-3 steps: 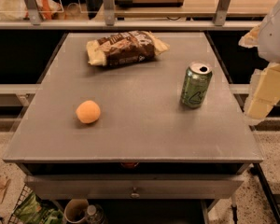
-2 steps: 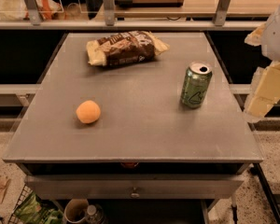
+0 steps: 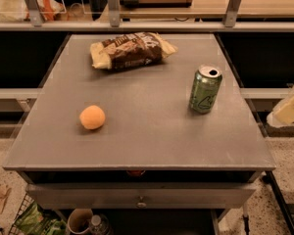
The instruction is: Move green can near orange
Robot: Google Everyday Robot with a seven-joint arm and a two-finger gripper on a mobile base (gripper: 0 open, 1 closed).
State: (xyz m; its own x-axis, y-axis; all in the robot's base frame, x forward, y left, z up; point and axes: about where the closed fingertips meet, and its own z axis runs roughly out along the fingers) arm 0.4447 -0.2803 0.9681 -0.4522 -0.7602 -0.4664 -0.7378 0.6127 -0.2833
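The green can (image 3: 205,89) stands upright on the right side of the grey table (image 3: 152,146), with its silver top and opened tab showing. The orange (image 3: 92,117) lies on the left side of the table, well apart from the can. My gripper (image 3: 287,109) shows only as a cream-coloured part at the right edge of the view, beyond the table's right edge and to the right of the can. It touches nothing.
A brown and cream snack bag (image 3: 130,50) lies at the back of the table. A rail with metal posts (image 3: 111,6) runs behind the table. A drawer front (image 3: 142,196) sits below the front edge, with a basket and cups on the floor.
My arm has drawn back to the right; its white upper part has left the view and only the cream part remains. The can, orange and bag have not moved.
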